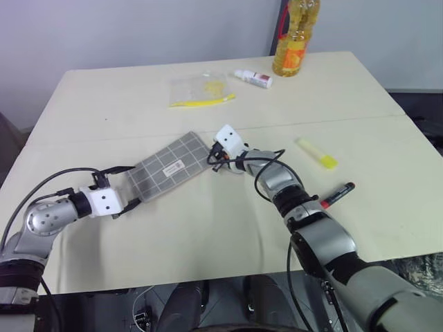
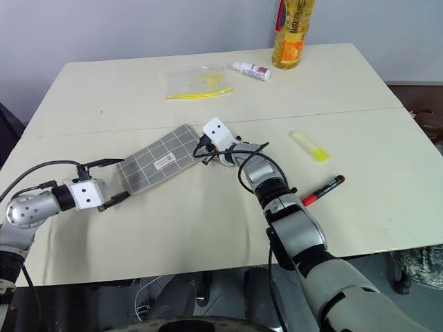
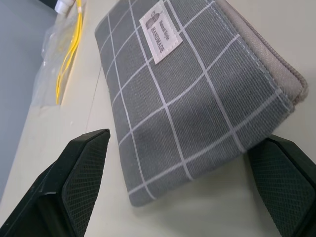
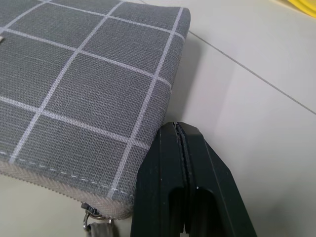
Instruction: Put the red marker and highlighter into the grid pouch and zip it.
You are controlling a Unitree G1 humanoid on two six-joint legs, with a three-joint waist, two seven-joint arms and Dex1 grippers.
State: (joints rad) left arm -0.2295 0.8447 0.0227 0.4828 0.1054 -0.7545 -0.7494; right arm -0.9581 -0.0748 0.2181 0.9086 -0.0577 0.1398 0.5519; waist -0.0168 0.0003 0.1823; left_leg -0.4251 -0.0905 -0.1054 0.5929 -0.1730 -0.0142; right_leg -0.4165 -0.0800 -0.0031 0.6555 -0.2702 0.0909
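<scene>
Nearest, at lower left of the left eye view: left gripper (image 1: 128,187), spread wide, straddling the near short end of the grid pouch (image 1: 173,166) and clamping nothing. Lower right, well apart from the pouch: red marker (image 1: 338,194), lying loose on the table (image 1: 104,90). Centre of frame: pouch lying flat and slantwise, label up, zip edge apparently closed along its near long side. At its far corner: right gripper (image 1: 216,157), pressed fully shut with nothing seen between the fingers, just beside the fabric and the zipper pull (image 4: 94,224). Right of centre, a little further back: highlighter (image 1: 317,153), also loose and not yet in the pouch. Upper centre: clear bag (image 1: 201,90) with a yellow strip, small white tube (image 1: 252,78), and behind them an oil bottle (image 1: 294,38). Likely trouble: with the left jaws unclosed, nothing anchors the pouch, so any tug at the zip probably drags the whole pouch across the table instead of opening it. Second risk: shut fingers beside the pull rather than around it, hence a slip off the tab. Third: a nudged round marker rolling toward the right edge.
</scene>
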